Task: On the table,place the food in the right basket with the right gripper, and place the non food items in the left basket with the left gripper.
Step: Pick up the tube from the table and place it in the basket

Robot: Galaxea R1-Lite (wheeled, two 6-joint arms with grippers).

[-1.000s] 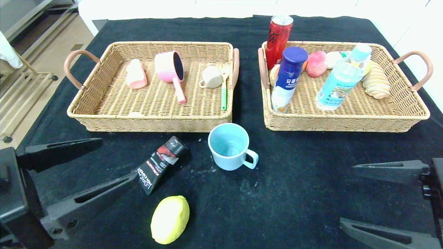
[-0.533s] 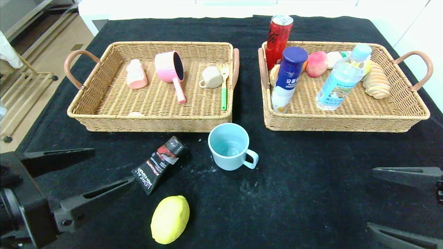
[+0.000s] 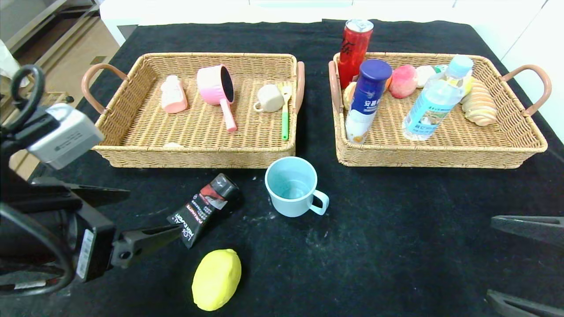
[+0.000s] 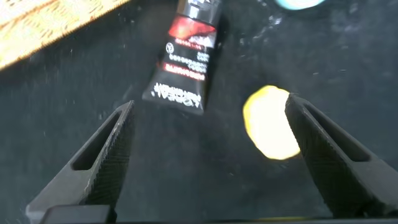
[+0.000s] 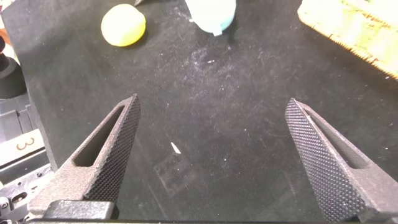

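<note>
Three loose things lie on the black cloth in front of the baskets: a black tube (image 3: 204, 210), a yellow lemon (image 3: 217, 279) and a light blue mug (image 3: 292, 186). My left gripper (image 3: 154, 210) hovers open at the near left. One of its fingertips is close to the flat end of the tube. In the left wrist view the tube (image 4: 183, 62) and lemon (image 4: 268, 130) lie just beyond the open left gripper (image 4: 210, 102). My right gripper (image 3: 491, 257) is open and empty at the near right, over bare cloth (image 5: 212, 102).
The left basket (image 3: 194, 152) holds a pink bottle, a pink pan, a beige cup and a green spatula. The right basket (image 3: 440, 154) holds a red can, a blue canister, a water bottle, a peach and bread. Both baskets stand behind the loose items.
My left arm has moved lower and its wrist has swung up into view. My right gripper has slid back toward the near right edge. The objects have not moved.
</note>
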